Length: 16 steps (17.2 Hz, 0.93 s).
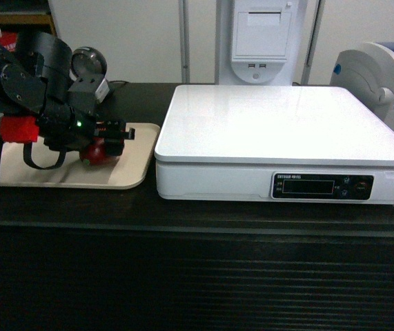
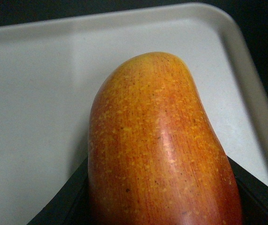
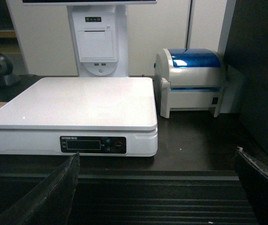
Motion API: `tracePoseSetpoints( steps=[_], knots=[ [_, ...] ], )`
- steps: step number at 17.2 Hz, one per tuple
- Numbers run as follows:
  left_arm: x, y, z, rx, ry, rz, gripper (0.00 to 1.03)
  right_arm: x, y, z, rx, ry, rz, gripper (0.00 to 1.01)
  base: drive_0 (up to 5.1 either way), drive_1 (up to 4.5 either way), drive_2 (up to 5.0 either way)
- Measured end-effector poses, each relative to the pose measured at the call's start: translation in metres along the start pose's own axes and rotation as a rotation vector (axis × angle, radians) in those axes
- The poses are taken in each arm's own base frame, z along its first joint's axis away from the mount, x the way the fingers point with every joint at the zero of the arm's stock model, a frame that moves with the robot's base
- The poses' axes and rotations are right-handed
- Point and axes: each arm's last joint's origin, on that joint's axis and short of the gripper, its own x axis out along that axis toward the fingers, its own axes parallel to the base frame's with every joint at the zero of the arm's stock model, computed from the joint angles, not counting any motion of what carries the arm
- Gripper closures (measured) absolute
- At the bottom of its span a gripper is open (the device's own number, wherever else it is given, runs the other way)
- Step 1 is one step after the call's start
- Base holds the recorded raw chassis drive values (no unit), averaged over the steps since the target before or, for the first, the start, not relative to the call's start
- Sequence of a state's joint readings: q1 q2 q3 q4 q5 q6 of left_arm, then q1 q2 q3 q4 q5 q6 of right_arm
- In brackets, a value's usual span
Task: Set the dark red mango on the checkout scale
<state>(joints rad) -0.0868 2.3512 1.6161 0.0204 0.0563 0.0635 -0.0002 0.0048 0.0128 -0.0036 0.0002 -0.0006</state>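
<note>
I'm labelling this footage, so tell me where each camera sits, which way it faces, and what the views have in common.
Head: on the robot, facing the checkout and slanting down; shows the left arm and left tool at the mango on the beige tray.
Left wrist: close above the mango, looking down at the tray; black finger edges frame the fruit.
Right wrist: low before the counter, facing the scale; right tool fingers spread.
Shared: head and right wrist both show the scale.
</note>
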Motion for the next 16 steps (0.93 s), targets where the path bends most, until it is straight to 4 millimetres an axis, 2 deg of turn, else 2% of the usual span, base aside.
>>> tracePoseSetpoints(
  steps=[1, 2, 3, 4, 5, 6, 9, 10, 16],
  knots=[
    [-0.042, -0.013, 0.029, 0.055, -0.135, 0.002, 0.41, 0.0, 0.0, 0.0, 0.0, 0.0, 0.0, 0.03, 0.0, 0.0, 0.0],
    [-0.107, -0.061, 0.059, 0.133, -0.325, -0.075, 0.41, 0.0, 0.0, 0.0, 0.0, 0.0, 0.0, 0.03, 0.0, 0.0, 0.0],
    [-0.142, -0.12, 0.061, 0.199, -0.398, -0.206, 0.41, 0.0, 0.0, 0.0, 0.0, 0.0, 0.0, 0.03, 0.0, 0.0, 0.0],
    [-0.147, -0.169, 0.049, 0.208, -0.358, -0.366, 0.41, 0.0, 0.0, 0.0, 0.0, 0.0, 0.0, 0.03, 0.0, 0.0, 0.0],
    [-0.135, -0.203, 0.057, 0.162, -0.321, -0.448, 0.41, 0.0, 0.0, 0.0, 0.0, 0.0, 0.0, 0.03, 0.0, 0.0, 0.0],
    [-0.112, -0.216, 0.061, 0.065, -0.235, -0.467, 0.41, 0.0, 0.0, 0.0, 0.0, 0.0, 0.0, 0.03, 0.0, 0.0, 0.0],
    [-0.08, -0.23, 0.06, -0.017, -0.152, -0.43, 0.41, 0.0, 0.0, 0.0, 0.0, 0.0, 0.0, 0.03, 0.0, 0.0, 0.0],
    [-0.075, -0.233, 0.061, -0.021, -0.145, -0.424, 0.42, 0.0, 0.0, 0.0, 0.0, 0.0, 0.0, 0.03, 0.0, 0.0, 0.0],
    [-0.069, -0.242, 0.064, -0.033, -0.13, -0.412, 0.42, 0.0, 0.0, 0.0, 0.0, 0.0, 0.0, 0.03, 0.0, 0.0, 0.0]
  ],
)
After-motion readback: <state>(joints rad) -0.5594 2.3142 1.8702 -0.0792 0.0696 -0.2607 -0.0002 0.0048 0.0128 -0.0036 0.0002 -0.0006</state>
